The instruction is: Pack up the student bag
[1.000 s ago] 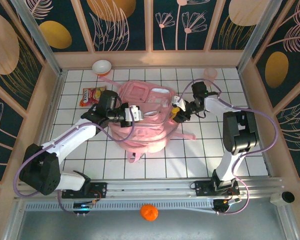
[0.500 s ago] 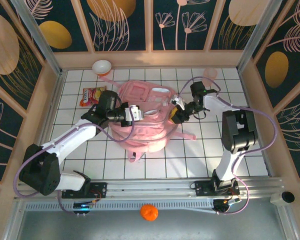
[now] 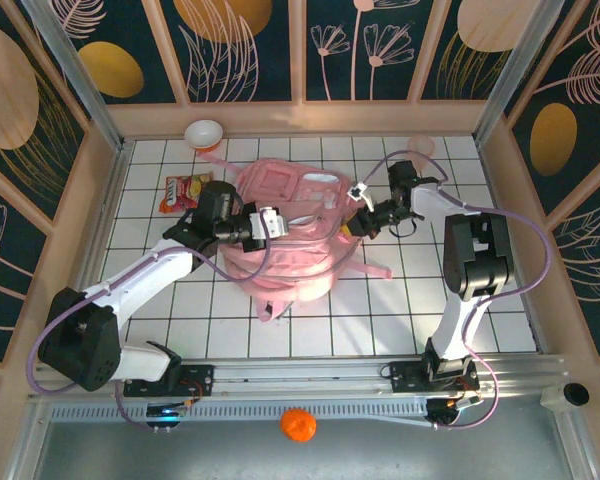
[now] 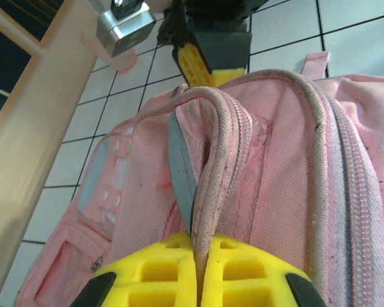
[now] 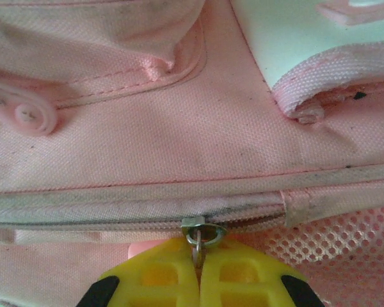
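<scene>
From above, the left fingers [image 3: 269, 222] are clamped on the left side of the bag [image 3: 285, 268], and the right fingers [image 3: 355, 227] are closed against its right side. The bag lies in a heap at the middle of the table [image 3: 220, 320], between the two arms, with a strap trailing off its near edge. A snack packet [image 3: 185, 192] lies just left of the bag at the far left. A bowl [image 3: 203, 133] stands at the far edge, and a cup [image 3: 420, 147] stands at the far right. An orange [image 3: 298, 424] sits on the near ledge in front of the arm bases.

In the left wrist view, the left fingers [image 4: 179, 265] are pressed together on a raised fold of the bag [image 4: 275, 160], pinching its corded rim and a grey strip beside it. The zipper track runs along the fold to the right. At the top, the right fingers [image 4: 201, 64] are at the side of the bag beyond the fold, with white table tiles [image 4: 345, 25] behind.

In the right wrist view, the right fingers [image 5: 173, 275] are shut on the zipper pull [image 5: 197, 242], whose metal ring hangs from the slider on a closed zipper line. Above it lies pink bag [image 5: 147, 141] fabric with a pale panel [image 5: 288, 38] at the upper right. Pink mesh [image 5: 345, 236] shows at the lower right.
</scene>
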Tool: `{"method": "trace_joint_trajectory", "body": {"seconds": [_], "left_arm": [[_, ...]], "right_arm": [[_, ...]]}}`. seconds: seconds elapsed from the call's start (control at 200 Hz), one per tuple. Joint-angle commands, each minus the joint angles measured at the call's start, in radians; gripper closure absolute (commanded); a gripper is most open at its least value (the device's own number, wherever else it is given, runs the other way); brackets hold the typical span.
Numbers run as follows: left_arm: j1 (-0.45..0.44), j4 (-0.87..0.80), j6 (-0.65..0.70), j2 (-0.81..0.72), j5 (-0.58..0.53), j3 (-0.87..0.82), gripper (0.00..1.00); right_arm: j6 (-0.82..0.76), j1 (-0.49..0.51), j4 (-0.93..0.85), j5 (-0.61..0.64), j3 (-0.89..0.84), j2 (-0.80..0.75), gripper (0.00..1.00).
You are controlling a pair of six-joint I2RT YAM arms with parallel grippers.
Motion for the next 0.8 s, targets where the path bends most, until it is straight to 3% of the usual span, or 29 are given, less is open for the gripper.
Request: {"method": "trace_joint_trajectory", "body": {"seconds": [0.0,0.305,0.586,0.796], "left_arm": [[-0.009,0.148,-0.033,-0.006,-0.101,-0.005,1.00],[-0.060,0.209,-0.118,0.030,-0.279,-0.002,1.00],[-0.130,0.304,-0.369,0.078,-0.441,0.040,1.00],[-0.183,0.326,-0.544,0.128,-0.566,0.065,1.00]], "right_arm": [[0.046,-0.004,-0.016,-0.078,0.001,-0.071,1.00],[0.142,0.022,-0.016,-0.095,-0.062,-0.163,1.00],[0.291,0.082,0.030,-0.096,-0.162,-0.298,1.00],[0.503,0.120,0.125,-0.051,-0.229,-0.407,1.00]]}}
